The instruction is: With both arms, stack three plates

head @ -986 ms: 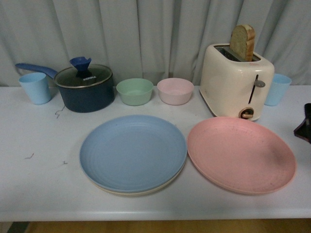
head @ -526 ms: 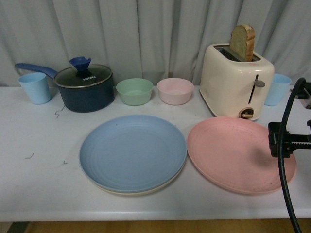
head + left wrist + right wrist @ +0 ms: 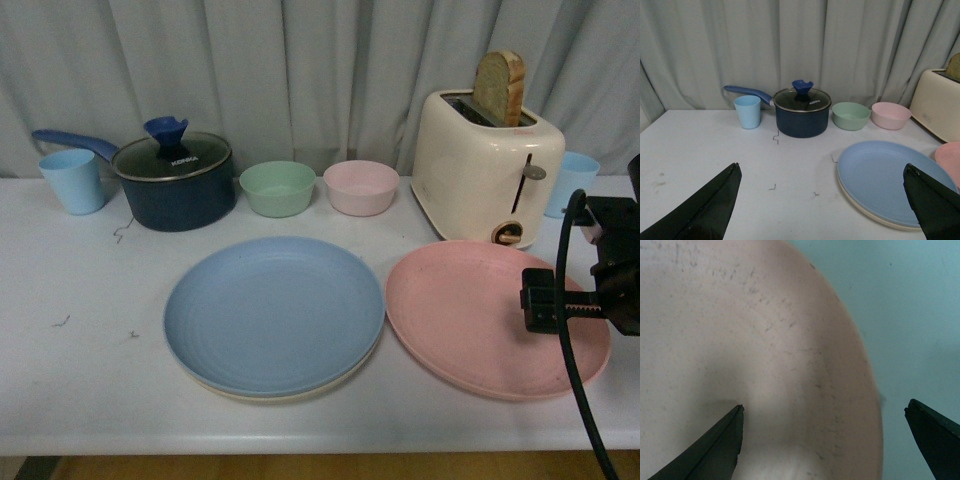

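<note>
The light blue plate (image 3: 273,312) lies on the beige plate (image 3: 290,394), of which only the rim shows beneath. The pink plate (image 3: 480,316) lies to their right on the table. My right gripper (image 3: 560,308) is open and hovers over the pink plate's right edge. In the right wrist view its open jaws straddle the pink plate's rim (image 3: 855,370), one finger over the plate, the other over the table. My left gripper (image 3: 822,200) is open and empty above the table, left of the blue plate (image 3: 890,177); it is out of the front view.
Along the back stand a blue cup (image 3: 72,181), a dark blue lidded pot (image 3: 175,180), a mint bowl (image 3: 277,188), a pink bowl (image 3: 360,187), a cream toaster (image 3: 485,180) with bread, and another blue cup (image 3: 572,183). The table's front edge (image 3: 300,440) is near.
My right arm has come in from the right edge of the front view and moved left, over the pink plate's right rim. The plates have not moved.
</note>
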